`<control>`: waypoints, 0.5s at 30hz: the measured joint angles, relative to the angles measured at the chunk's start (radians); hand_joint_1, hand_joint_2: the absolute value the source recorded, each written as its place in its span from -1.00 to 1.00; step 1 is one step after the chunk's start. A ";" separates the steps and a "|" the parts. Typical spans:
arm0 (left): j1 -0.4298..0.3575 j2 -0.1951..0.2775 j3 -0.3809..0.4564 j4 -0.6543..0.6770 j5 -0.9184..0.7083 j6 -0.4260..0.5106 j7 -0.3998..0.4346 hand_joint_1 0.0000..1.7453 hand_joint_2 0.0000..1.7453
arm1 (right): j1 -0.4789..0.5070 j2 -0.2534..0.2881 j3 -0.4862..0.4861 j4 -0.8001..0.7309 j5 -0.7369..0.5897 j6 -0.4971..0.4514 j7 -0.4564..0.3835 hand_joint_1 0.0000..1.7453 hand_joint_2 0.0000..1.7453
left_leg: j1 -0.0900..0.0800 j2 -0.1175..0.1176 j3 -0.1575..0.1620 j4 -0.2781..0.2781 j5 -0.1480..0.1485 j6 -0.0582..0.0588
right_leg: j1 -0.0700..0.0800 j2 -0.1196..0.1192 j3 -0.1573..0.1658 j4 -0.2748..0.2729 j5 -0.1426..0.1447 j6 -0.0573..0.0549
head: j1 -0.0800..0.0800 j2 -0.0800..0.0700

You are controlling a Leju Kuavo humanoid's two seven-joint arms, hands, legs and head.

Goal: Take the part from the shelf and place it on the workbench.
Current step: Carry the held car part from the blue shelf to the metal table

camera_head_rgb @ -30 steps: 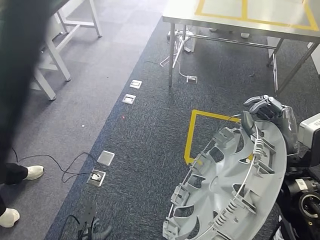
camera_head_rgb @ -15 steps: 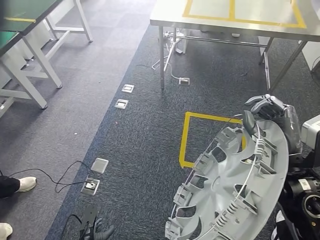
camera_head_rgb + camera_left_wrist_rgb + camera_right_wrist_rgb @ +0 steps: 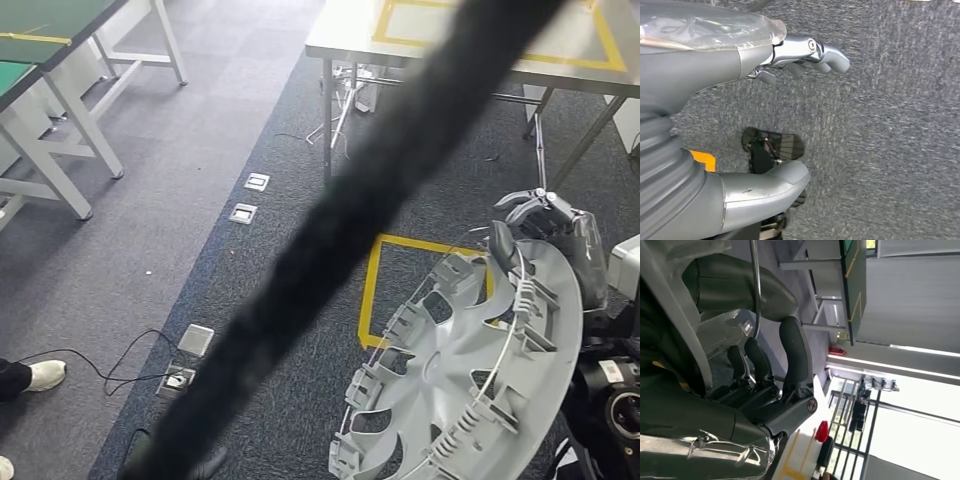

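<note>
The part is a large grey wheel cover (image 3: 468, 380), seen from its ribbed back with a wire ring, tilted on edge at the lower right of the head view. My right hand (image 3: 543, 225) grips its upper rim. In the right wrist view the dark fingers (image 3: 791, 355) curl over the rim of the wheel cover (image 3: 674, 325). My left hand (image 3: 715, 62) hangs over the carpet, fingers apart from the thumb, holding nothing. The workbench (image 3: 343, 35), a steel table marked with yellow tape, stands ahead at the far end of the carpet.
A dark blurred band (image 3: 340, 230) crosses the head view diagonally, close to the camera. A yellow tape square (image 3: 373, 290) marks the carpet before the workbench. Floor sockets (image 3: 243, 213) and cables (image 3: 113, 365) lie left, near a person's shoe (image 3: 45, 375) and a green table (image 3: 45, 30).
The camera has turned only slightly, so the scene barely shifted. The dark blur at the left a second ago is gone; a dark band now crosses the view. My right hand still holds the wheel cover.
</note>
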 joint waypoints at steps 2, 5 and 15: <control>-0.001 0.001 0.000 0.000 0.000 0.000 0.000 -1.00 1.00 | 0.000 0.000 0.000 -0.001 0.000 0.000 0.000 1.00 1.00 | -0.002 0.002 -0.003 0.003 -0.004 -0.008 | 0.004 0.001 0.013 -0.021 -0.012 -0.012 | -0.001 0.000; -0.001 0.001 0.000 0.000 0.000 0.000 0.000 -1.00 1.00 | 0.000 -0.001 -0.002 -0.002 0.000 0.000 0.000 1.00 1.00 | 0.001 0.005 -0.021 0.044 -0.028 -0.022 | 0.001 0.003 0.024 -0.028 -0.018 -0.029 | -0.005 0.000; 0.000 0.006 0.000 0.000 -0.001 0.000 0.000 -1.00 1.00 | 0.000 -0.002 -0.002 -0.004 0.000 0.000 0.001 1.00 1.00 | -0.011 0.003 -0.105 0.042 0.070 0.001 | 0.013 0.014 0.077 -0.032 -0.066 -0.040 | -0.007 0.000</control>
